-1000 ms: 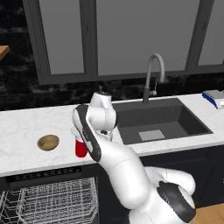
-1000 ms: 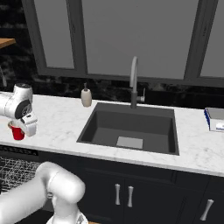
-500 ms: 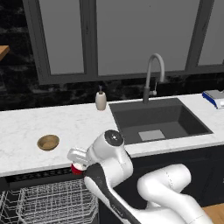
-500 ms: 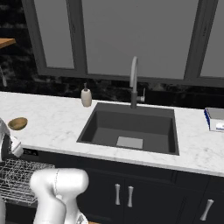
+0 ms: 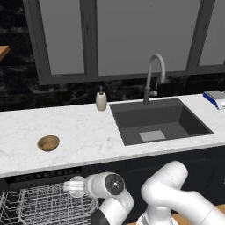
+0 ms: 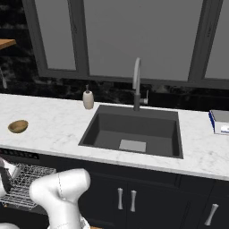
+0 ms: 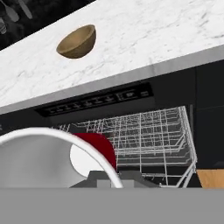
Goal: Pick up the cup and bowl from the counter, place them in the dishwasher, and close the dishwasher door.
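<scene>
Over the dishwasher [image 7: 144,131] rack, fingers [image 7: 114,178] clamped on cup [image 7: 94,153]

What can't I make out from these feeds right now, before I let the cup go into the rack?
- Cup: hand view shows just its rim and part of the red wall, close to the lens; its base and the rack wires beneath are hidden.
- Hand fingertips: not discernible against the cup in the hand view.
- Dishwasher door: cut off by the bottom edge of both base views.
- Dishwasher lower rack: behind the arm in the left base view.
- Bowl inside: too small to judge.
</scene>
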Robot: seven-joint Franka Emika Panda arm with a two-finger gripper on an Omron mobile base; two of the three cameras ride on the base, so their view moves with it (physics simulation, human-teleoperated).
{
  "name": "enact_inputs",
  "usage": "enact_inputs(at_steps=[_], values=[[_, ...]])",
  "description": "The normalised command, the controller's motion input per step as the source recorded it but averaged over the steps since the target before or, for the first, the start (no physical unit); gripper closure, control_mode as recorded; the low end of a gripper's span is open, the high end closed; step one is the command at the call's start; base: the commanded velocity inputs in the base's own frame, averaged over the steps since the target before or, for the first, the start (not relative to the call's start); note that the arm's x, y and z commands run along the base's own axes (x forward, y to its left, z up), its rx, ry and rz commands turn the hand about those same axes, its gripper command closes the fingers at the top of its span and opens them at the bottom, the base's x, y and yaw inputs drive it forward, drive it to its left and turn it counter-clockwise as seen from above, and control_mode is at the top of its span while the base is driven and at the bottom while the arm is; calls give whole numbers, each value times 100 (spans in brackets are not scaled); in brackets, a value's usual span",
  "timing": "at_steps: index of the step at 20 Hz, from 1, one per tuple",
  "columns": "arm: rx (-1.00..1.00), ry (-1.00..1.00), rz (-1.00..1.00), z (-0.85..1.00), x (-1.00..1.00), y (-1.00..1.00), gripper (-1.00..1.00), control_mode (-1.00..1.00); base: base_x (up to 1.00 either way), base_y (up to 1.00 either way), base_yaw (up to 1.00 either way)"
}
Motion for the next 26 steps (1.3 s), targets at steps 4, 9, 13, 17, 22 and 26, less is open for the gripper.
enact_inputs(at_steps=[4,9,13,17,22,26], values=[[-14,10,17,-45,4,22,100,-100,0,0,0],[-23,6,16,-41,0,49,100,-100,0,0,0],[-22,1,1,-23,0,44,100,-100,0,0,0],[-12,0,0,-34,0,21,100,-100,0,0,0],[-2,-9,0,-53,0,1,100,-100,0,0,0],[0,-2,0,-49,4,0,100,-100,0,0,0]])
